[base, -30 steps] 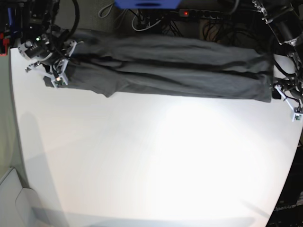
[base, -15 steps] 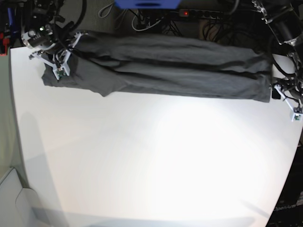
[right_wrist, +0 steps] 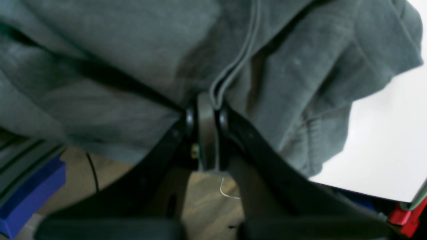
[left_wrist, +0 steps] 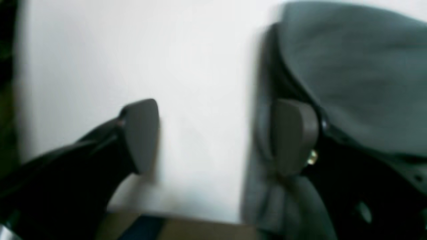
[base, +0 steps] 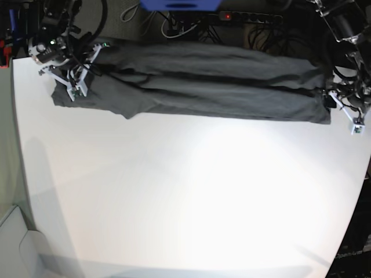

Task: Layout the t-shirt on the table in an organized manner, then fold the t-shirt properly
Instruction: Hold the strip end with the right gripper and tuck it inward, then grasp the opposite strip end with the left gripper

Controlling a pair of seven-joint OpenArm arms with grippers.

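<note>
A: Left wrist view first. What's the left gripper [left_wrist: 213,140] doing?

B: Its jaws are spread wide over the white table [left_wrist: 186,66], holding nothing. One pad touches the edge of the t-shirt [left_wrist: 360,73], which looks soft and limp; I'd pinch it at that hem.

A: And the right wrist view?

B: The right gripper [right_wrist: 208,110] is pressed together, pinching a seam of the t-shirt [right_wrist: 126,53], which bunches around it.

A: Base view?

B: The t-shirt [base: 203,81] lies stretched along the table's [base: 185,197] far edge. The right gripper [base: 74,81] sits at its left end, the left gripper [base: 346,113] at its right end.
</note>
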